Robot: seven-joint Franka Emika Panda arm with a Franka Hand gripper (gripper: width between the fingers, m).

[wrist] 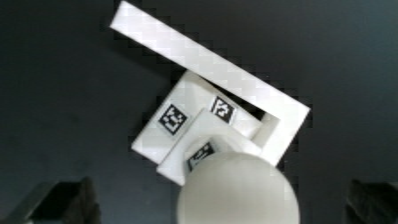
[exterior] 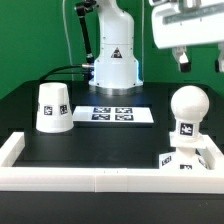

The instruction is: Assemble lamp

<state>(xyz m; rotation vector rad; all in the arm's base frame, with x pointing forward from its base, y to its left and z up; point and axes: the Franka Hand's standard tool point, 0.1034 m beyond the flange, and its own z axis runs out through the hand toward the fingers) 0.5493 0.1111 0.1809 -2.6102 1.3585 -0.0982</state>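
With the bulb (exterior: 187, 104) seated upright on the base (exterior: 188, 158), the gripper (exterior: 200, 60) hangs above, open and empty; fetching the shade (exterior: 52, 107) presumably follows.

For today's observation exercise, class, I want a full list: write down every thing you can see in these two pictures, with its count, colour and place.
shade: one, white, tagged, standing on the black table at the exterior view's left.
bulb: one, white, round, upright on the base at the exterior view's right.
base: one, white, raised with sloping sides, tagged, in the corner of the white border.
marker board: one, white with tags, flat near the table's middle.
white border: one, around the front of the work area.
table: one, black.
gripper: one, open, empty, above the bulb.
arm base: one, white, behind the marker board.
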